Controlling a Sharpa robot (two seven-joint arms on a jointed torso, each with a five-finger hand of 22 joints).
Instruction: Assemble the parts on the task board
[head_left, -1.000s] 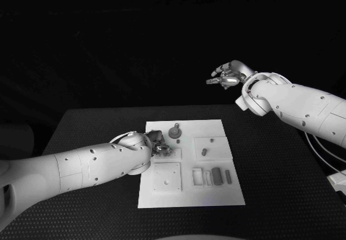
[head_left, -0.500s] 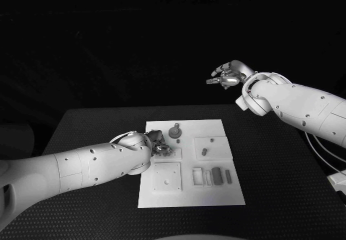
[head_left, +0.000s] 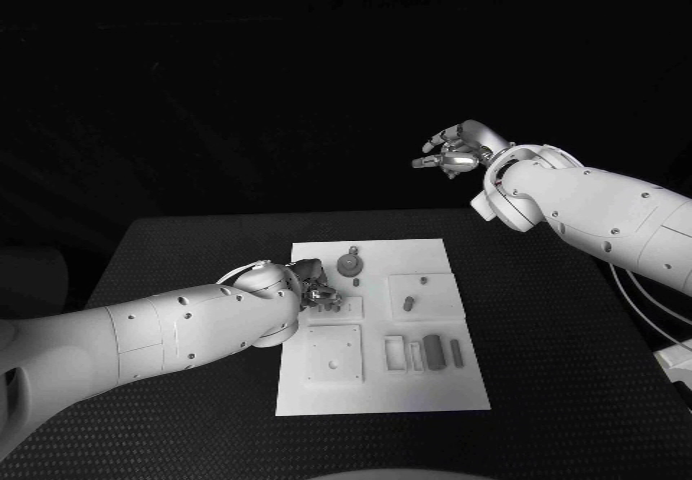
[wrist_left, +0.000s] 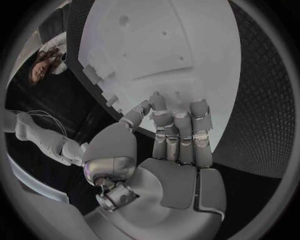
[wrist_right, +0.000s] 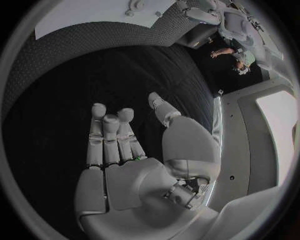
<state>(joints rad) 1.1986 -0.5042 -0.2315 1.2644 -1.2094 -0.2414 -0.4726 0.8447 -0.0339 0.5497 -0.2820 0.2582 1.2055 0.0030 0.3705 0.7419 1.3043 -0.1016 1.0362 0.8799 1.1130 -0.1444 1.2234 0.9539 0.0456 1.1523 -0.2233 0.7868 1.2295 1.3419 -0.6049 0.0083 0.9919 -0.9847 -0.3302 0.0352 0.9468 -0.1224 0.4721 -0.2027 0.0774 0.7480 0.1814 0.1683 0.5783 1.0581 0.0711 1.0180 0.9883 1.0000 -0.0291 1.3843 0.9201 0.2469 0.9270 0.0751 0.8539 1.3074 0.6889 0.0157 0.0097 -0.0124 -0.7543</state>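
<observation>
white plate (head_left: 378, 395) lies in the middle of the black table (head_left: 562, 370), its long side running away from the robot. small grey pieces sit on it: a round piece with a stem (head_left: 349, 264) near the far edge, a short peg (head_left: 408, 303) standing in a raised square block on the right half, and a long dark bar (head_left: 433, 351) lying among narrow slots toward the near right. a square block with small holes (head_left: 333, 355) sits on the near left part of the plate.

left hand (head_left: 315, 290) reaches over the left half of the plate, low above it, just beside the round piece and between it and the holed block. in the head view its fingertips are bunched over something small and dark, but i cannot tell whether they pinch a piece or only rest on the plate. in the left wrist view the fingers (wrist_left: 181, 131) lie straight and close side by side, pointing at the white plate (wrist_left: 187, 55), thumb off to one side, and a small grey piece shows between the thumb and index fingertips.

right hand (head_left: 456, 148) hangs high in the air, well apart from the plate and beyond the far edge of the table. its fingers (wrist_right: 112, 132) are stretched out side by side with the thumb spread away, and it holds nothing.
</observation>
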